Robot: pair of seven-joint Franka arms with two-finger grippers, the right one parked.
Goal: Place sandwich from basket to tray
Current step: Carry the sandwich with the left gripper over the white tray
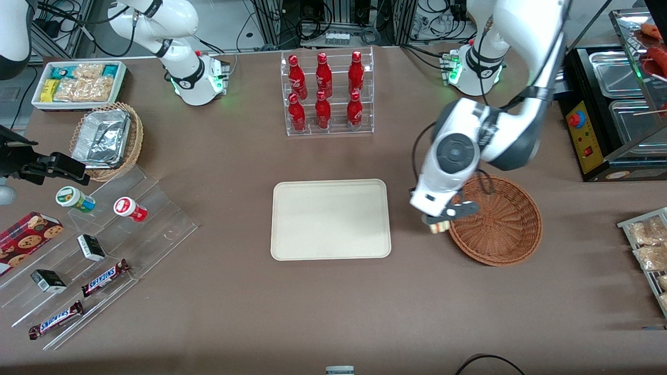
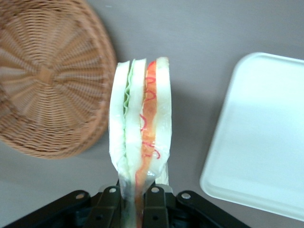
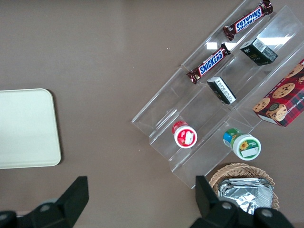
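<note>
The tray [image 1: 330, 219] lay flat and bare, away from the parked arm's end. Between it and the basket [image 1: 495, 221], my gripper [image 1: 440, 223] hung above the table, just clear of the basket's rim, its fingers [image 2: 110, 202] clenched on the sandwich [image 2: 140, 137] by one corner, the wedge hanging free. The carry, I judged, was partly done; it called for steady travel over the tray's rim, then a low descent before letting go.

The basket [image 1: 495, 221] is rough woven wicker. The tray [image 1: 330, 219] looks like smooth matt plastic. The gripper [image 1: 440, 221], over the table between them, pinches a sandwich [image 2: 140, 142] in glossy clear film.
</note>
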